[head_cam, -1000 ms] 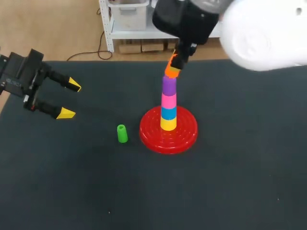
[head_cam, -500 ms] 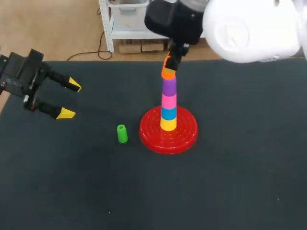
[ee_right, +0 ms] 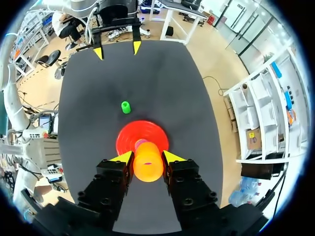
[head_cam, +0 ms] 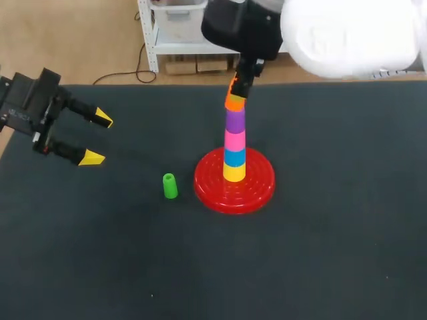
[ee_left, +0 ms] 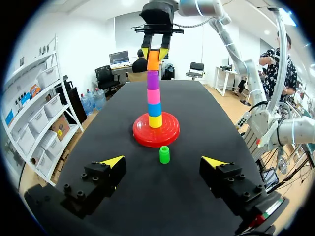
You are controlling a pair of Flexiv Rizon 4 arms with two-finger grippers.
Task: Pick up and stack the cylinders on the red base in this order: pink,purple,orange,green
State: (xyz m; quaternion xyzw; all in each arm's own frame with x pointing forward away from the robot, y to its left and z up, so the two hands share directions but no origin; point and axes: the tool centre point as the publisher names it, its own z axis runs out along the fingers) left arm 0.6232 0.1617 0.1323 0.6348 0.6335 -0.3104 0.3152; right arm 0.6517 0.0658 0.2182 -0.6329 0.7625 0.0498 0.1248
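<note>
The red base (head_cam: 257, 190) holds a stack of yellow, blue, pink (head_cam: 234, 141) and purple (head_cam: 234, 121) cylinders. My right gripper (head_cam: 235, 95) is shut on the orange cylinder (head_cam: 234, 102), holding it slightly tilted at the purple one's top; whether it rests there I cannot tell. In the right wrist view the orange cylinder (ee_right: 147, 164) fills the gap between the fingers, directly over the red base (ee_right: 127, 140). The green cylinder (head_cam: 169, 186) stands on the mat left of the base. My left gripper (head_cam: 95, 139) is open at the far left, empty, with the green cylinder (ee_left: 164, 154) ahead of it.
The dark mat (head_cam: 320, 253) covers the whole table. My right arm's large white body (head_cam: 347, 33) hangs over the back edge above the stack.
The right gripper has carried the orange cylinder a little to the left, lining it up over the purple one. The left arm and the green cylinder have not moved.
</note>
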